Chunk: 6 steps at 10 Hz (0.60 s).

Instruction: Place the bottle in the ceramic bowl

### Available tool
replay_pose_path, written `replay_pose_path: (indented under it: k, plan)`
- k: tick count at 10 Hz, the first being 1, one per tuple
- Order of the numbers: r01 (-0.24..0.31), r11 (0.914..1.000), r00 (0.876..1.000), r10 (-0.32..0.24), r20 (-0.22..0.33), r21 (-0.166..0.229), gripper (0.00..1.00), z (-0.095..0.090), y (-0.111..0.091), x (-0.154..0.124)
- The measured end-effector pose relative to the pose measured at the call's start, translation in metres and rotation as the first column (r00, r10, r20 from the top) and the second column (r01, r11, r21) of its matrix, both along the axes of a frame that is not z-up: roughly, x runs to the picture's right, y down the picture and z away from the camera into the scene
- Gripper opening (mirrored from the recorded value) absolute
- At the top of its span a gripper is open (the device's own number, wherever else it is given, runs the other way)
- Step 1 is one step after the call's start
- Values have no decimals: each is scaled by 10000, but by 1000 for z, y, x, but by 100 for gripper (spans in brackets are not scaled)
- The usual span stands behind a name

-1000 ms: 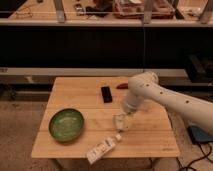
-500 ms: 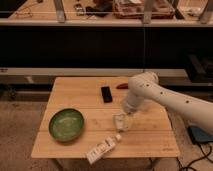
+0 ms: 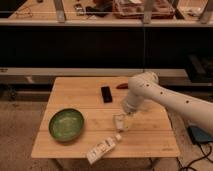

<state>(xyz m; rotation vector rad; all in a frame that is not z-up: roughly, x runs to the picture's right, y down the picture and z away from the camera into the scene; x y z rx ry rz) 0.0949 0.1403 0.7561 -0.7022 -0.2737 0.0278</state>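
Nothing has visibly moved since the earlier frames: arm, bowl and bottle sit where they were.

The wooden table [image 3: 75, 95] fills the middle of the view, in front of a dark shelf unit. The white arm [image 3: 165, 97] comes in from the right edge of the view, crosses the table's right edge and bends down over the right half of the top.

The bowl [image 3: 66, 124] stands upright near the front left corner, a little in from both edges, green inside with a darker rim. Nothing shows inside it.

The bottle [image 3: 103, 147] lies on its side at the front edge, near the middle of that edge. It lies slantwise, cap end pointing toward the back right and the other end reaching the front edge. It is apart from the bowl, to the bowl's right and nearer the front.

A small black slab [image 3: 106, 94] lies flat near the table's centre, toward the back.

The gripper [image 3: 120, 121] hangs from the arm's end, right of centre and toward the front, well above the tabletop. It is just behind the bottle's cap and not touching it. Whether it is clenched or released I cannot tell.

A small red thing [image 3: 122, 85] lies toward the back edge, beside the arm.
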Motion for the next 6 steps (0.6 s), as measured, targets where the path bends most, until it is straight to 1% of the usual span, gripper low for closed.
replay_pose_path:
  k: [4,5,6]
  plan:
    - [22,10000,10000,-22,-7,21,80,0,0,0]
    - [72,9999,10000,-73,12,90,80,-1,-1,0]
    - [254,9989,9995,-262,195,384,80,-5,-3,-6]
